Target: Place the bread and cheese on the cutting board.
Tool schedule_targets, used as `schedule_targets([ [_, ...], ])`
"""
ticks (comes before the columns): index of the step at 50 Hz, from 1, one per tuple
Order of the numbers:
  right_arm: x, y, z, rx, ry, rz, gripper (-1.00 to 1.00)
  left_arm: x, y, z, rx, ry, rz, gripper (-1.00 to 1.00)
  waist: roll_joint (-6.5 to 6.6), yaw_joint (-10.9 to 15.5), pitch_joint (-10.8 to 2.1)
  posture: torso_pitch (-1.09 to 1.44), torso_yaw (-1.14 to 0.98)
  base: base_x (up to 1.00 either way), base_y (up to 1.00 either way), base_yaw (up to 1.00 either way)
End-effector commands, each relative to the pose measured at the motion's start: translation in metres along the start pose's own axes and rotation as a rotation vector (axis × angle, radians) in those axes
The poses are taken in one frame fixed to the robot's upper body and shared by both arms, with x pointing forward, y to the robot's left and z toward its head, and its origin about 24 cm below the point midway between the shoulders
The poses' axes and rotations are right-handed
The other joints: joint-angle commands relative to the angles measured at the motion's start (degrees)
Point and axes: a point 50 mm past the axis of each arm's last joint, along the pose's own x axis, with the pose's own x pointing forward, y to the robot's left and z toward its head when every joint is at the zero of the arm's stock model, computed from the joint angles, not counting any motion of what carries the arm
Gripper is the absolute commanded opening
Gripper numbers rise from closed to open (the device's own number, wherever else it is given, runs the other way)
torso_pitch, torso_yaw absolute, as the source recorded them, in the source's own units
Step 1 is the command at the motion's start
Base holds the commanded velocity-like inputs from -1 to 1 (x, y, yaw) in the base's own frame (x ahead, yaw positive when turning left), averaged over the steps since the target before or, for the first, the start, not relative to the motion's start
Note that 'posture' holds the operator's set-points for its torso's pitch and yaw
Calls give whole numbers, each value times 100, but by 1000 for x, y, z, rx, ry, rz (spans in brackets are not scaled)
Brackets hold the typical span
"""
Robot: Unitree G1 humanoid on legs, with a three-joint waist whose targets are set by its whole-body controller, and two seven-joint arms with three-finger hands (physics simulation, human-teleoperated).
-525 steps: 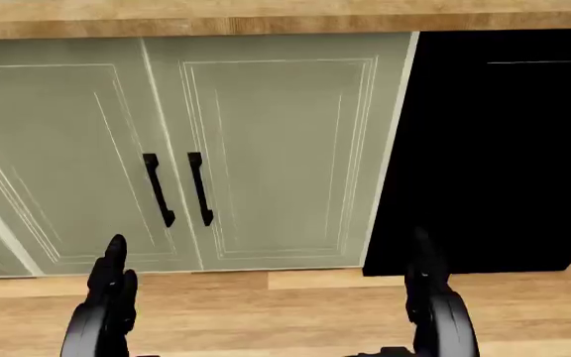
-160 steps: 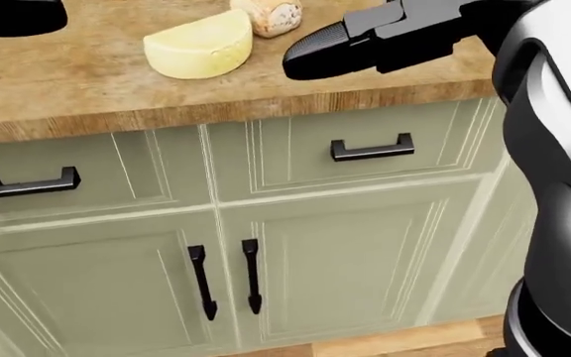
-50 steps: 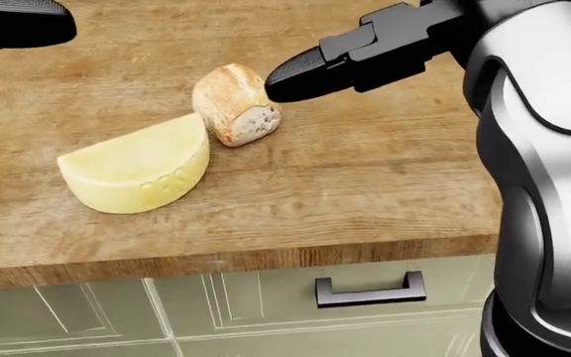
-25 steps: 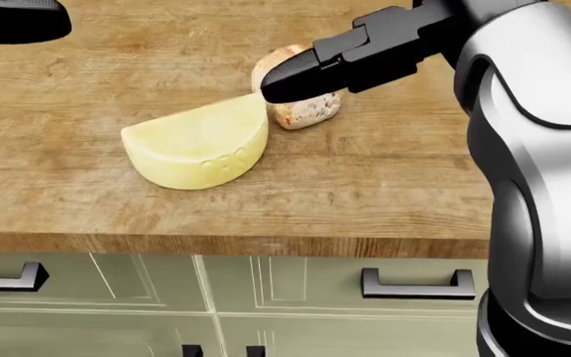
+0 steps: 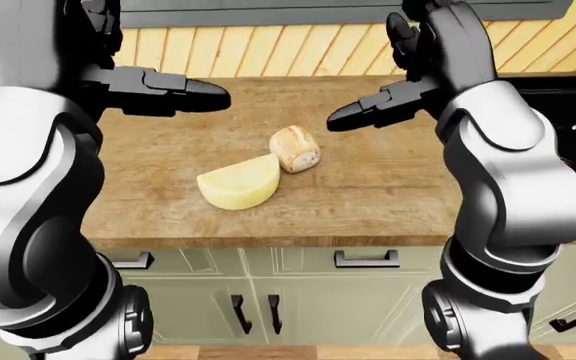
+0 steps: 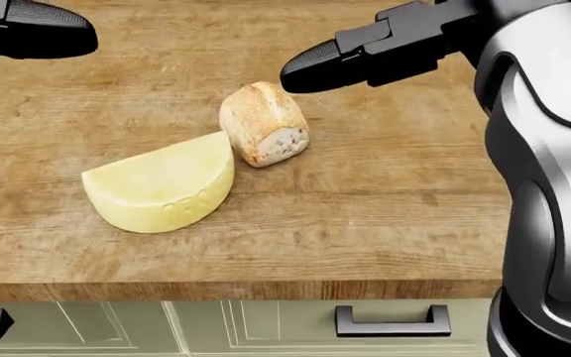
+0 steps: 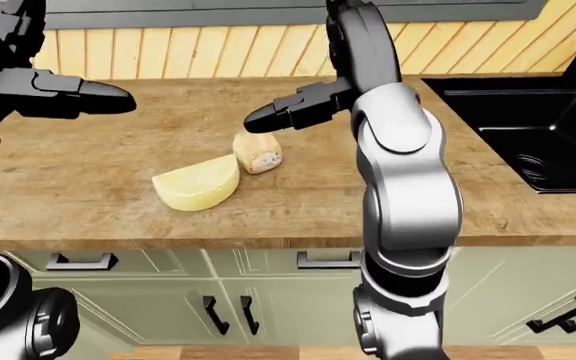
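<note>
— So, starting nearest the robot, what's down low?

— Pale green cabinet doors (image 5: pixel 298 315) with dark vertical handles, and above them a row of drawers (image 6: pixel 266 327) with dark bar pulls (image 6: pixel 393 323), right under the near edge of the wooden counter (image 6: pixel 385 223).

— And on the counter?

— Nearest the edge lies the cheese (image 6: pixel 162 192), a pale yellow half-round wedge, its curved side toward the near edge. Just beyond it, to the right, lies the bread (image 6: pixel 263 124), a short crusty piece with its cut end facing near and right. One corner of the cheese sits right against the bread; whether they truly touch I can't say for sure.

— Where are the hands?

— Both hang above the counter, nearer the robot than the food. The right hand (image 6: pixel 365 52) is to the right of the bread and above it, its dark fingers (image 6: pixel 310 73) stretched out straight toward the left, holding nothing and clear of the loaf. The left hand (image 5: pixel 158 90) is well off to the left, fingers likewise extended, pointing right, and empty.

— Anything farther along?

— In the right-eye view a black sink (image 7: pixel 528 135) is sunk into the counter at the far right. Beyond the counter runs a wall of light wooden slats (image 5: pixel 268 49), with a dark band along its top.
</note>
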Motion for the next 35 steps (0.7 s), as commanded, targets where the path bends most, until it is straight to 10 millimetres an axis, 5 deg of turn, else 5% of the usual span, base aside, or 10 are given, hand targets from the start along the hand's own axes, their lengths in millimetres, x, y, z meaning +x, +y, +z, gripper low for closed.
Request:
schedule_targets([
  [1,-2,1,17,-15,-94,-1,100,-1,7,13,-1,-74,41,100,4,35,-117,0,0,36,0,0],
  [5,-2,0,18,-15,-96,-3,100,-1,6,13,1,-74,39,100,172,-5,-118,0,0,29,0,0],
  [9,-2,0,18,-17,-99,-6,100,-1,6,13,2,-74,37,100,628,-104,-210,0,0,11,0,0],
  [10,-2,0,19,-18,-102,-5,100,-1,5,12,3,-73,36,100,424,-136,-157,0,0,0,0,0],
  [15,-2,-1,19,-21,-102,-10,100,-2,5,13,3,-74,36,100,516,-148,-38,0,0,0,0,0],
  [21,-3,-1,19,-17,-96,-13,100,-2,4,13,4,-73,33,100,8,-76,52,0,0,0,0,0],
  [22,-3,-1,19,-18,-97,-15,100,-2,4,12,4,-72,33,100,190,-29,15,0,0,0,0,0],
  [25,-3,-2,20,-19,-98,-15,100,-2,4,12,4,-72,32,100,200,-28,-133,0,0,0,0,0],
  [35,-5,-5,19,-22,-88,-27,100,-6,6,17,2,-61,28,100,277,-57,-150,0,0,0,0,0],
])
